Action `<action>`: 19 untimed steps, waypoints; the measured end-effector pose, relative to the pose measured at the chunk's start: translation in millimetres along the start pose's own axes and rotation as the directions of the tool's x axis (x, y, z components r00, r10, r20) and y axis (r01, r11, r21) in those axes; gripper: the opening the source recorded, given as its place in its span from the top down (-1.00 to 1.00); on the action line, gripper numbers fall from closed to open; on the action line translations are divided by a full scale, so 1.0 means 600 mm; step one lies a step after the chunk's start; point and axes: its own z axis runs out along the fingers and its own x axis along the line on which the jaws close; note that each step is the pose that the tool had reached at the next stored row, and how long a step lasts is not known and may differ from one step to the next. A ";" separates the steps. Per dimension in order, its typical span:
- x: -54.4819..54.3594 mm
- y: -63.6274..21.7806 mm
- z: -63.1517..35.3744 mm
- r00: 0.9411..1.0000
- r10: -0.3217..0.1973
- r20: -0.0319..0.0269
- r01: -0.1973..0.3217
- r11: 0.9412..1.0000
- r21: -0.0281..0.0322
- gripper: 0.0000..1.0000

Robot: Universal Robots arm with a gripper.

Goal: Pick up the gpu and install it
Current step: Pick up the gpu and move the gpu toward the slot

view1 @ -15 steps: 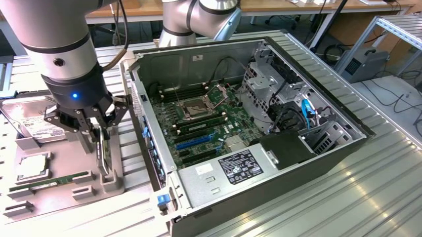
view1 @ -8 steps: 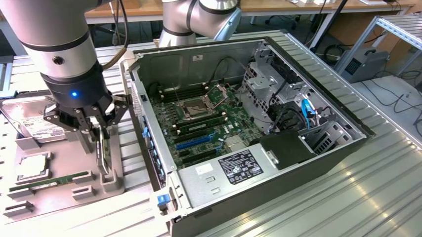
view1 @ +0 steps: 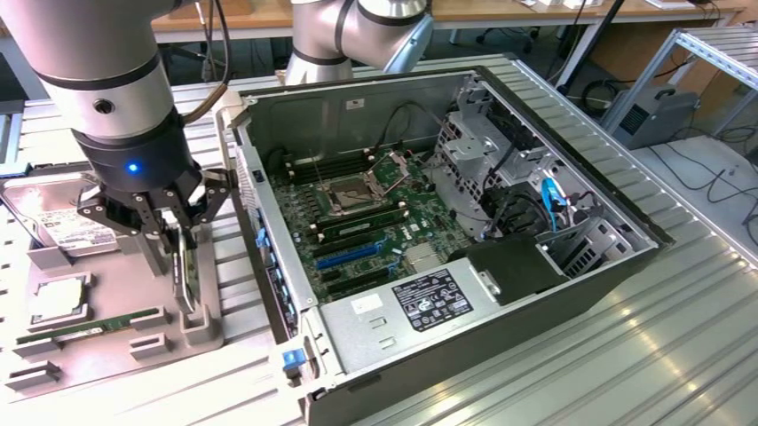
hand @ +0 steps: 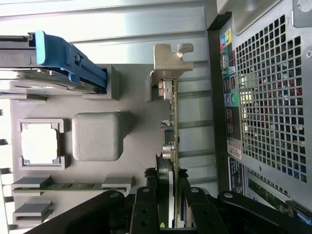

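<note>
The gripper (view1: 176,253) is clamping its black fingers on the thin, flat gpu (hand: 173,113), which is standing on edge in the matte grey tray (view1: 116,277) beside the metal case (view1: 355,342).

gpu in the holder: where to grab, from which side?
Pinch the gpu across its two flat faces at the top edge, coming from straight above. It stands on edge in the grey holder, so both faces are free; keep off the metal bracket end.

gpu (view1: 184,271) on edge in tray (view1: 113,288) beside case (view1: 311,106); gripper (view1: 177,241) astride it
</note>
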 end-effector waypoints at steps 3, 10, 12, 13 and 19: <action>0.000 0.000 -0.001 1.000 0.000 0.000 0.000 1.000 0.000 0.47; 0.000 0.000 -0.004 1.000 0.000 0.000 0.000 1.000 0.000 0.47; 0.000 0.000 -0.005 1.000 0.000 0.000 0.000 1.000 0.000 0.47; 0.000 0.000 -0.005 1.000 0.000 0.000 0.000 1.000 0.000 0.47; 0.000 0.000 -0.008 1.000 0.000 0.000 0.000 1.000 0.000 0.47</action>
